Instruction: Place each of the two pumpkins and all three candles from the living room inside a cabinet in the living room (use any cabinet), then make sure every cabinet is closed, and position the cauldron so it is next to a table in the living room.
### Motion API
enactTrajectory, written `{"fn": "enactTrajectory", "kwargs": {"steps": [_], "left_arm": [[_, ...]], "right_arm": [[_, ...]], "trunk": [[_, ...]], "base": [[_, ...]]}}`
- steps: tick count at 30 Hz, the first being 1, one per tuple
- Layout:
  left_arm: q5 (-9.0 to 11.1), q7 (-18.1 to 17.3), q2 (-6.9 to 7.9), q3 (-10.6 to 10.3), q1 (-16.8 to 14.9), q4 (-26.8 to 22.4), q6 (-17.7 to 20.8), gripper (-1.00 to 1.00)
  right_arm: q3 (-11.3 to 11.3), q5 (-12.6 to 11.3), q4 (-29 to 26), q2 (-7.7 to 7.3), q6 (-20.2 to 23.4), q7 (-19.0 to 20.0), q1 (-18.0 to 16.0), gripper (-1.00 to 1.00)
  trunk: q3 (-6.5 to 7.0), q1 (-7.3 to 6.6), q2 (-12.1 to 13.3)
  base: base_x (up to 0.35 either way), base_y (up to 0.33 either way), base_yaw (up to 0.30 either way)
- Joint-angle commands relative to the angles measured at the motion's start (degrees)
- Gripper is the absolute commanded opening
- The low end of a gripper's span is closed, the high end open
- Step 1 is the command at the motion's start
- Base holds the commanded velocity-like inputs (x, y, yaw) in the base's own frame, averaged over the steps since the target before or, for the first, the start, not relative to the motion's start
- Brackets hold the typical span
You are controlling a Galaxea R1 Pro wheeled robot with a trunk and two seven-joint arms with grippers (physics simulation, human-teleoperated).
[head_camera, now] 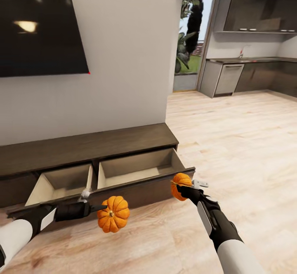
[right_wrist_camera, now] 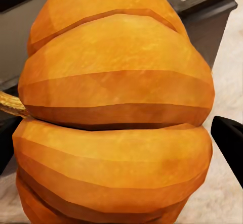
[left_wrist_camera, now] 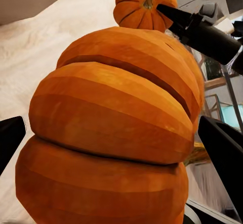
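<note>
Carrying one pumpkin in each arm, the robot faces the long low cabinet (head_camera: 82, 148), whose two drawers stand pulled out with pale insides showing. The left gripper (head_camera: 99, 209) is clamped on the left pumpkin (head_camera: 113, 214), held in the air at about 6 o'clock in the head view, just in front of the drawer fronts and over the wooden floor (head_camera: 231, 142). The right gripper (head_camera: 178, 188) is clenched on the right pumpkin (head_camera: 180, 185), which sits at about 5 o'clock, right at the front corner of the right drawer (head_camera: 136, 169). In the left wrist view the held pumpkin (left_wrist_camera: 111, 133) sits between dark fingers (left_wrist_camera: 223, 153), with the other pumpkin (left_wrist_camera: 142, 4) beyond it at 12 o'clock.

The step in hand looks to be stowing the pumpkins. Neither is inside yet, so the next move likely calls for lifting each over the drawer front, lowering it into the left drawer (head_camera: 62, 183) or the right one, then letting go. Candles, cauldron and closing the drawers would remain. A wall screen (head_camera: 41, 26) hangs above, at 11 o'clock
</note>
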Motion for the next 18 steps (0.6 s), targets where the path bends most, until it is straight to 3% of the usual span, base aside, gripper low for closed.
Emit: {"fn": "enactTrajectory", "kwargs": {"steps": [1, 8, 18], "left_arm": [[0.1, 0.0, 0.00, 0.5, 0.0, 0.0, 0.0, -1.00], [0.1, 0.0, 0.00, 0.5, 0.0, 0.0, -0.1, -1.00], [0.1, 0.0, 0.00, 0.5, 0.0, 0.1, -1.2, -1.00]], "right_arm": [[0.0, -0.1, 0.0, 0.00, 0.0, 0.0, 0.0, -1.00], [0.0, -0.1, 0.0, -0.12, -0.1, 0.0, 0.0, -1.00], [0.0, 0.0, 0.0, -0.09, -0.6, 0.3, 0.0, -1.00]], "trunk": [[0.01, 0.00, 0.0], [0.01, 0.00, 0.0], [0.01, 0.00, 0.0]], "base": [[0.000, 0.000, 0.288], [0.000, 0.000, 0.246], [0.001, -0.001, 0.016]]}}
